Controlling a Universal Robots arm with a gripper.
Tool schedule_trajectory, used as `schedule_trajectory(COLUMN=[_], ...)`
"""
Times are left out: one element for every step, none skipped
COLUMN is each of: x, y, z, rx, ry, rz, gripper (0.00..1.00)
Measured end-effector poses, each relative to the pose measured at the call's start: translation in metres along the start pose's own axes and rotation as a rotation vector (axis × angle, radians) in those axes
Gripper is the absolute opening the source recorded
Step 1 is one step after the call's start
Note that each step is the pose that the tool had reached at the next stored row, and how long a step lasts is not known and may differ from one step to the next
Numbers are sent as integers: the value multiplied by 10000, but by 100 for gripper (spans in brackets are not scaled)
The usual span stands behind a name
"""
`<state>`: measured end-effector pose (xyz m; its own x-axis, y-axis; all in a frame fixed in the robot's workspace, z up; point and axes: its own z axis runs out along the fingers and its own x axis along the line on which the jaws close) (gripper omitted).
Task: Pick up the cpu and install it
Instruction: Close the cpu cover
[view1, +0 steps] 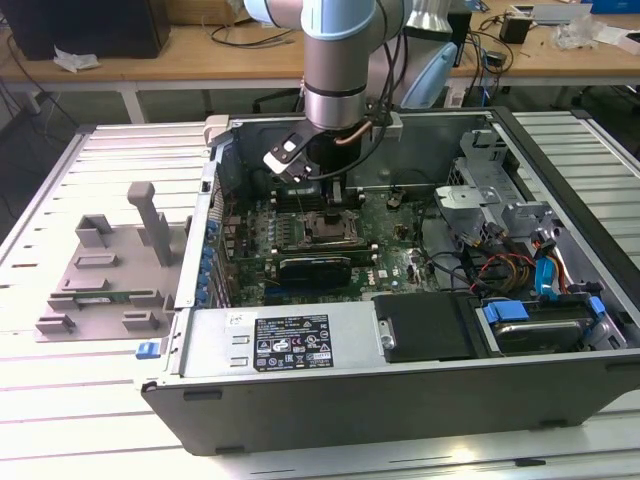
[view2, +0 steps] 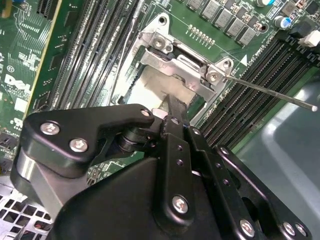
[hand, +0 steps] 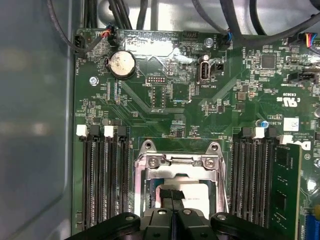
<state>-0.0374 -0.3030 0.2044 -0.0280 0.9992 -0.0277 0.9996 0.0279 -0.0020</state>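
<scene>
Metal slatted table (view1: 60, 420): carries the open case and, toward the exterior view's left, a grey moulded holder (view1: 100, 270).
Computer case (view1: 400, 400): laid on its side, lid off, leaving the inside open to a reach from above.
Arm (view1: 338, 60): points straight down into the case, probably to meet the socket squarely.
Motherboard (hand: 150, 120): flat on the case floor, facing up.
Memory stick (hand: 285, 190): seated on edge in a slot beside the socket.
Socket frame (hand: 177, 161): metal plate seemingly swung up at one edge, thin lever (view2: 270, 92) standing free, leaving the bed uncovered.
Gripper (hand: 172, 195): clenched, black fingers pressed together with nothing between them, tips down at the chip's top; touching or just above, cannot tell.
Cpu (hand: 197, 197): pale square lying flat inside the socket frame, under the fingertips, apparently already set in place.
</scene>
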Motion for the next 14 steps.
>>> schedule_trajectory(x=[0, 0, 1, 1, 0, 0, 0, 0, 0, 0, 0, 2, 3, -1], y=[0, 0, 1, 7, 16, 25, 39, 51, 51, 51, 51, 53, 54, 51], z=[6, 10, 15, 16, 16, 16, 17, 17, 17, 17, 12, 1, -11, -35], rx=[2, 1, 0, 0, 1, -1, -4, -4, -4, -4, -4, -15, -19, -5], ry=[-3, -2, 1, 3, 4, 2, 3, 5, 5, 5, 5, 18, 26, 7], rz=[0, 0, 3, 1, 2, 1, 2, 0, 1, 1, 1, 1, 1, 1], gripper=[11, 11, 11, 11, 11, 11, 11, 11, 11, 11, 11, 11, 11, 11])
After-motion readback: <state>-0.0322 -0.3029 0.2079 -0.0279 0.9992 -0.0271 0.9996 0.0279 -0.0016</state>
